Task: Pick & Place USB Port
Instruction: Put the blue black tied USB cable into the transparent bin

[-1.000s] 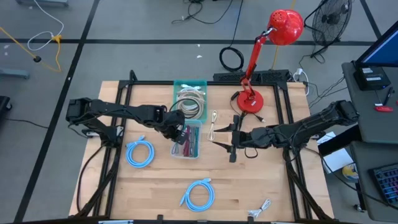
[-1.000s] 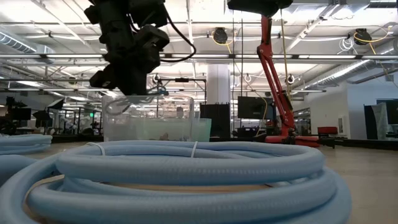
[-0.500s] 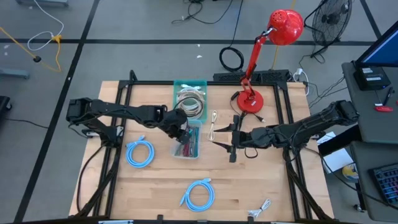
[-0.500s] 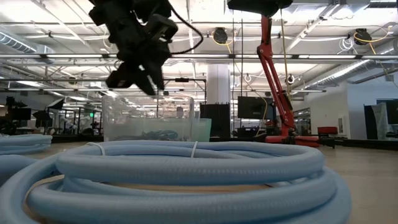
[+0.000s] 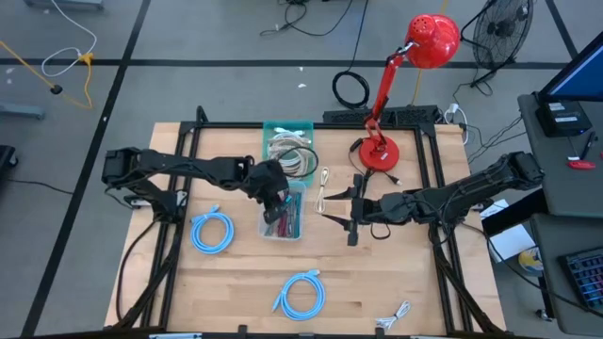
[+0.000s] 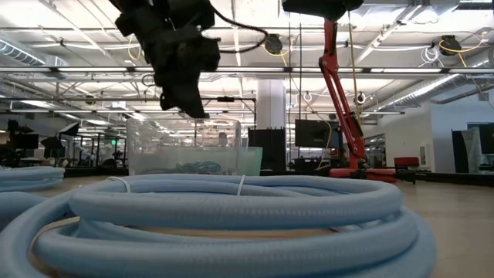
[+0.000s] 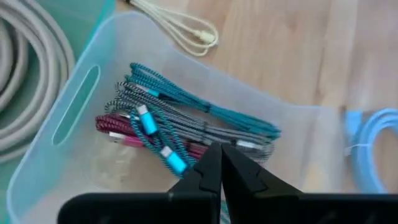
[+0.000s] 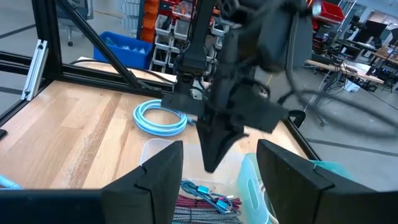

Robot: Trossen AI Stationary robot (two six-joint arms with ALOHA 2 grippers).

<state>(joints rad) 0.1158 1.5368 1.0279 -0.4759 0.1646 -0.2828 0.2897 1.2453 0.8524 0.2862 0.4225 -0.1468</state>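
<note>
A red desk lamp (image 5: 391,94) stands at the far edge of the wooden bench (image 5: 236,282). Two light-blue cable coils (image 5: 212,232) (image 5: 301,294) lie on the boards, a small white cable (image 5: 396,315) near the front edge, and a black cable loop (image 5: 351,89) on the floor.

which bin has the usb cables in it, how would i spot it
Find the red desk lamp at the table's back edge, then look toward the table's middle where two bins touch. The teal bin holds a pale coiled cable; the clear bin in front of it holds thin teal, grey and red braided cables.
</note>
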